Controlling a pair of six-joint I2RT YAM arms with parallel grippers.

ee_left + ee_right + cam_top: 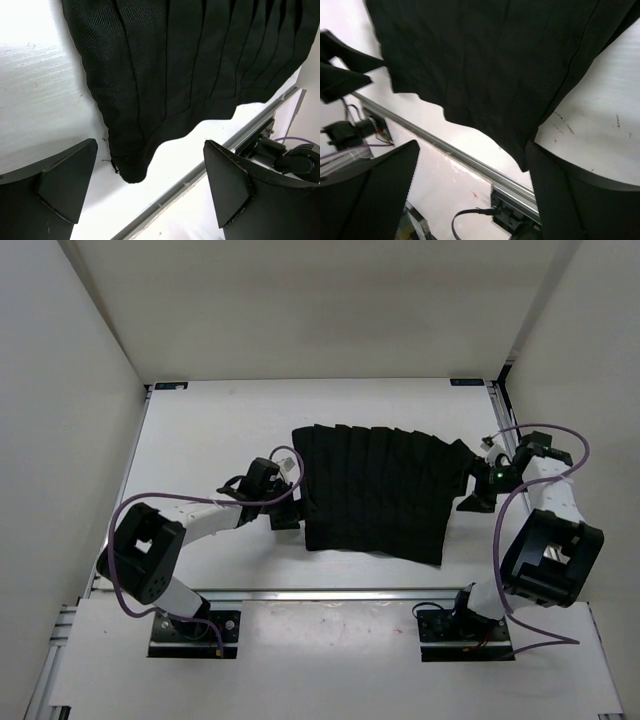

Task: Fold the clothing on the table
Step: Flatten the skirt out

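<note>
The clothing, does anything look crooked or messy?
A little. The clothing lies spread on the table but turned askew, its near hem slanting against the rail and rippling. No tears or spills show.

I am driving a robot in a lab test box, not a home. The left arm and right arm are bolted to black plates at 6 o'clock. A metal rail runs along the near edge of the white table. Plain white walls stand at 9, 12 and 3 o'clock. Purple cables loop off both arms.
</note>
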